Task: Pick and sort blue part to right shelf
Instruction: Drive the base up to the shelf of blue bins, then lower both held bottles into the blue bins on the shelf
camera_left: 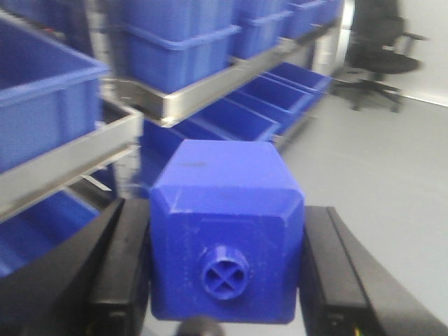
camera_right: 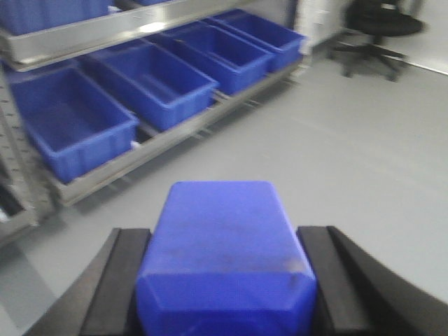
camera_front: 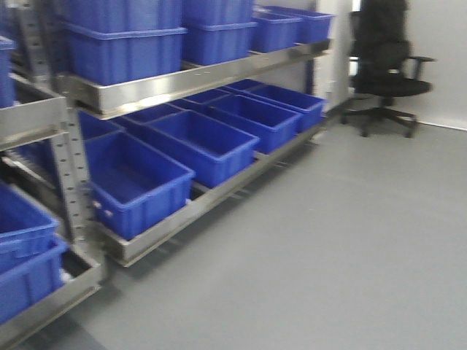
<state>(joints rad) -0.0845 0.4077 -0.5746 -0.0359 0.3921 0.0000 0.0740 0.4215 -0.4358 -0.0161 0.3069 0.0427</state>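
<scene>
- The right gripper [camera_right: 224,234] is squeezed tight on the blue part [camera_right: 222,276], with one finger on each side.
- The part's long side points straight ahead, to 12 o'clock.
- The right shelf [camera_right: 105,29] and its blue bins [camera_right: 70,126] sit at 10 to 11 o'clock, well apart across the grey floor [camera_right: 336,140].
- The left gripper [camera_left: 225,210] is clamped on a squat knobbed block [camera_left: 224,189]. I think the right arm goes first.
</scene>
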